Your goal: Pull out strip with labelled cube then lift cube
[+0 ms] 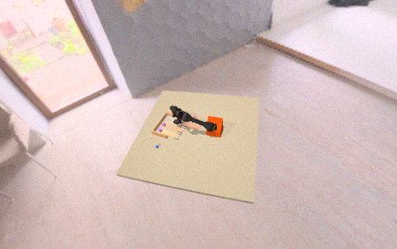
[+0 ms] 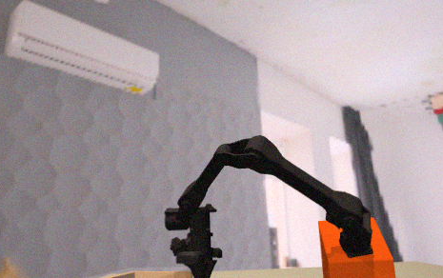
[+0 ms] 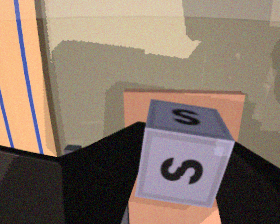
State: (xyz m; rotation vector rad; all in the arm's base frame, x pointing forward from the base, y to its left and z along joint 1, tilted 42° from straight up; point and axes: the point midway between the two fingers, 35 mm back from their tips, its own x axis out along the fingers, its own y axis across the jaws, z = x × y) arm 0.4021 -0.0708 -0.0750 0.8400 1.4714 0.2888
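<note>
The pale lilac cube [image 3: 181, 188] with a black S on its faces is between the two black fingers in the wrist view. My gripper [image 3: 179, 137] [image 2: 203, 272] is shut on it and points down. A plain salmon strip [image 3: 134, 107] shows behind and below the cube in the wrist view; it also shows in the top view [image 1: 191, 126]. I cannot tell whether the cube still touches the strip. An orange strip [image 3: 17, 100] with blue lines lies left of the gripper in the wrist view. The fingers hide the salmon strip's sides.
A wooden frame [image 1: 159, 135] stands left of the arm in the top view, with a pale yellow strip [image 1: 171, 134] and small magenta and purple pieces by it. A small blue piece [image 1: 157, 147] lies outside the frame. The arm's base is at the orange block [image 1: 216, 133] [image 2: 355, 268].
</note>
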